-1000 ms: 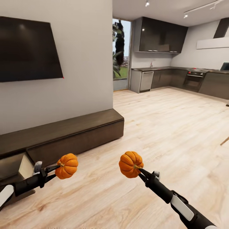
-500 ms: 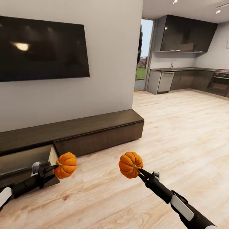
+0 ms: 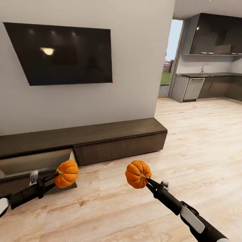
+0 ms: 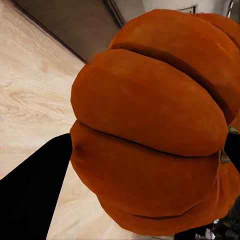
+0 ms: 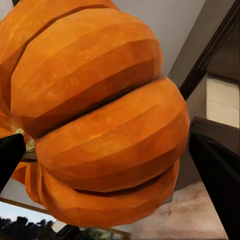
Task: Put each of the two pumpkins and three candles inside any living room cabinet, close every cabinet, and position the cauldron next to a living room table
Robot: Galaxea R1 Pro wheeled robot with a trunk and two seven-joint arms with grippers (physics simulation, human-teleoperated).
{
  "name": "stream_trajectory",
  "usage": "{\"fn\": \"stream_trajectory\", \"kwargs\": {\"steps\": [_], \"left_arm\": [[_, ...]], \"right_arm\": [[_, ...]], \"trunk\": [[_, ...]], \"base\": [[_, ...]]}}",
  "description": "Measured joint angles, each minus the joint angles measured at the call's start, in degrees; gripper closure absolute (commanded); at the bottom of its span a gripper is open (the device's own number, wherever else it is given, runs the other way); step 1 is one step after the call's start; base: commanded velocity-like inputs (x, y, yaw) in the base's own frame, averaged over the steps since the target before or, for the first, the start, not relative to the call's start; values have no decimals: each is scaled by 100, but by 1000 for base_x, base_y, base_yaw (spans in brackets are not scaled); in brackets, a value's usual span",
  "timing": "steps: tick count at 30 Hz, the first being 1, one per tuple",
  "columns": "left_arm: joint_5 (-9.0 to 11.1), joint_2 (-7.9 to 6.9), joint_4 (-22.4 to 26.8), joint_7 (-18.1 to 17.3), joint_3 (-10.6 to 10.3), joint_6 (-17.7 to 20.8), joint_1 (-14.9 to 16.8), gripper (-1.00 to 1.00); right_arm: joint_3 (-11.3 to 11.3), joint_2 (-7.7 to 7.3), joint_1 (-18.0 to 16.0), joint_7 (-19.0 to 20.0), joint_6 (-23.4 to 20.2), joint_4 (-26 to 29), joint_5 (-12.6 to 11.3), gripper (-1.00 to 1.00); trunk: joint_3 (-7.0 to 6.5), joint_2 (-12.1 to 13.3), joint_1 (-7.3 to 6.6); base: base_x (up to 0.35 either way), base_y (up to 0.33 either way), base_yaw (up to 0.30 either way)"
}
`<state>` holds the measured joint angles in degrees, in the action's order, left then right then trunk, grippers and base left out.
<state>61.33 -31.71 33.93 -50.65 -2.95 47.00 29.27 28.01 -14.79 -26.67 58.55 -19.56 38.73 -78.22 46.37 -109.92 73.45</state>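
From the head camera, the whole picture is sliding sideways compared with a second ago. The robot is turning, so the room is not moving, the camera is. The long dark cabinet (image 3: 101,141) under the TV (image 3: 64,53) is now coming more into the middle, and the kitchen (image 3: 208,77) is slipping off past the far end of the cabinet. The cabinet's open drawer (image 3: 37,161) is showing more of its pale inside than before.

The left pincer (image 3: 57,174) is gripping a pumpkin (image 3: 66,173) by its stem end, and that pumpkin is now hanging right in front of the open drawer's corner. The right pincer (image 3: 148,179) is gripping the other pumpkin (image 3: 138,173), which is hanging over the wood floor (image 3: 188,151), a bit away from the cabinet front. Both arms are staying in the same pose while the body turns.

From the left wrist camera, the pumpkin (image 4: 150,135) is sitting very close to the lens, with a black finger (image 4: 35,195) beside it and the cabinet front behind it.

From the right wrist camera, the other pumpkin (image 5: 95,115) is just as close, between two dark fingers (image 5: 217,175), with the cabinet's dark edge behind it.

I think the robot is lining up with the drawer. No pumpkin is inside the cabinet yet, so dropping them in is likely the next step.
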Motion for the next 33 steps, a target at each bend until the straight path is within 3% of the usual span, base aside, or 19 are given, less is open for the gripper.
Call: {"fn": "stream_trajectory", "kwargs": {"steps": [3,5,11,16,21,23,25,27,30,33], "left_arm": [[-8,-4,3,1,-1,56,0,100],[-31,-62,3,3,4,295,0,100],[-32,-121,3,4,19,406,0,100],[-52,-305,6,10,22,545,0,100],[-249,-320,75,166,-14,708,14,100],[-446,-320,226,303,-18,737,24,100],[-749,-319,325,491,-23,722,31,100],[-884,-299,373,600,-18,738,38,100],[-953,-296,396,647,-6,732,42,100],[-845,-292,398,569,24,756,45,100]], "right_arm": [[-6,0,0,-4,5,0,1,100],[5,0,1,-96,12,-3,96,100],[-2,4,1,-665,21,-5,796,100],[-23,12,-17,-1108,7,32,1078,100],[-21,8,-67,-1454,-83,66,1633,100],[-19,9,-85,-1502,-213,71,1891,100],[-29,11,-150,-1510,-387,76,1953,100],[-23,26,-201,-1511,-505,82,1990,100],[-15,137,-230,-1497,-578,82,2039,100],[-23,165,-235,-1431,-571,76,2040,100]], "trunk": [[-54,120,-66],[-89,201,-110],[-197,441,-241],[-287,642,-351],[-377,842,-461],[-413,923,-505],[-449,1003,-549],[-485,1083,-593],[-503,1125,-616],[-504,1125,-616]], "base": [[0,0,275],[0,0,275],[0,0,275],[0,0,276],[0,0,276],[0,0,276],[0,0,276],[0,0,276],[0,0,271],[0,0,132]]}}
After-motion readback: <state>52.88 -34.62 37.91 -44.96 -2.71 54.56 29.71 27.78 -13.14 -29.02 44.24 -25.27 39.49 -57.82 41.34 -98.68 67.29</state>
